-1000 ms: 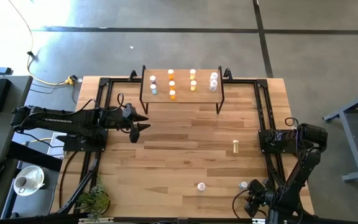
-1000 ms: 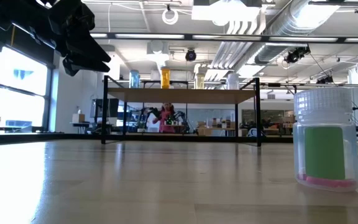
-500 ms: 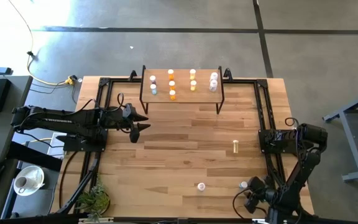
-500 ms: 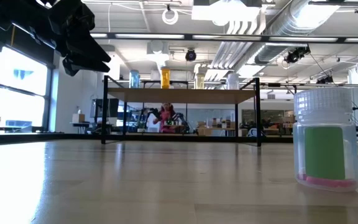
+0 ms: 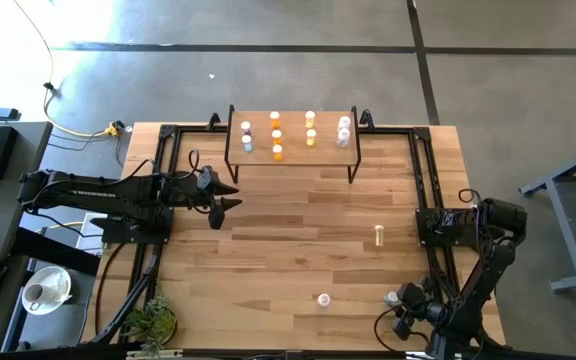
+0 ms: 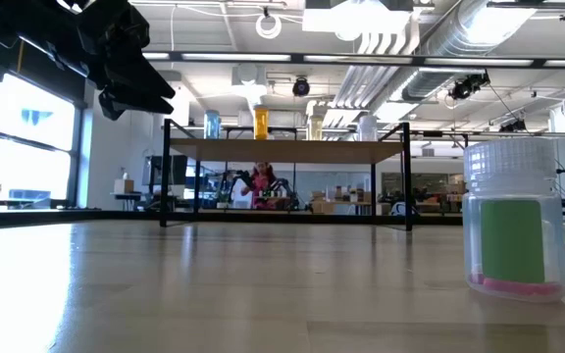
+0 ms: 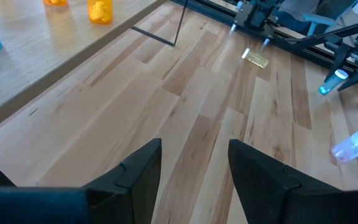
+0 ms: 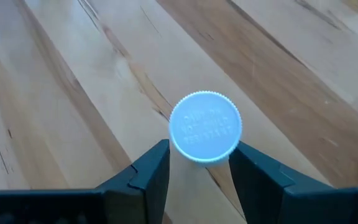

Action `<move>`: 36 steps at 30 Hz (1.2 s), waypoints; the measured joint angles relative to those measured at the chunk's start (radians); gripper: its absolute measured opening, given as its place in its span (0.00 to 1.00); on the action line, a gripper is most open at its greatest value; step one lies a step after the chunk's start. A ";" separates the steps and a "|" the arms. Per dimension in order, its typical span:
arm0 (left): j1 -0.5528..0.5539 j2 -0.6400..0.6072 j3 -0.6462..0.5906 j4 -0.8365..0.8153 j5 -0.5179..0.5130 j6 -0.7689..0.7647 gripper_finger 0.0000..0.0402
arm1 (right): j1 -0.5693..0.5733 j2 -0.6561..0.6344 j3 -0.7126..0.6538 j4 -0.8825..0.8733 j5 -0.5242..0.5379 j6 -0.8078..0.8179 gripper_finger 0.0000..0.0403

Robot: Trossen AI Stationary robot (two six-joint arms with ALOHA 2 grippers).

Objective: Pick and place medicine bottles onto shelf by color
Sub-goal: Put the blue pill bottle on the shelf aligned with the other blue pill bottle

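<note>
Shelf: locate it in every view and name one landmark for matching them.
High view: the shelf stands at the table's far edge, centred between the arms.
Low view: across the middle distance, its top seen edge-on.
Left wrist view: only its corner, cut by the frame.
Right wrist view: not in it.
Landmark: the orange bottles standing on it.

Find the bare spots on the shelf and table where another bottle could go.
The shelf is bare along its front edge; its back rows are crowded with bottles. The table is bare mid-board, between the shelf and a lying bottle.
</note>
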 joint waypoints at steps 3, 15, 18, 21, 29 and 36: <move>0.000 0.000 0.000 0.000 0.000 0.000 0.43 | -0.002 0.000 0.000 -0.005 0.009 0.000 0.38; 0.000 0.000 0.000 0.000 0.000 0.000 0.43 | -0.061 0.000 0.000 0.002 -0.017 -0.078 0.38; 0.000 0.000 0.000 0.000 0.000 0.000 0.43 | -0.057 0.000 0.000 0.007 -0.043 -0.075 0.38; 0.000 0.000 0.000 0.000 0.000 0.008 0.43 | -0.046 0.000 0.000 0.008 -0.044 -0.054 0.38; 0.000 0.000 0.000 0.000 0.000 0.012 0.43 | -0.039 0.000 0.000 -0.007 -0.037 -0.033 0.38; 0.000 0.000 0.000 0.000 0.000 0.012 0.43 | -0.039 0.000 0.000 -0.008 -0.036 -0.035 0.30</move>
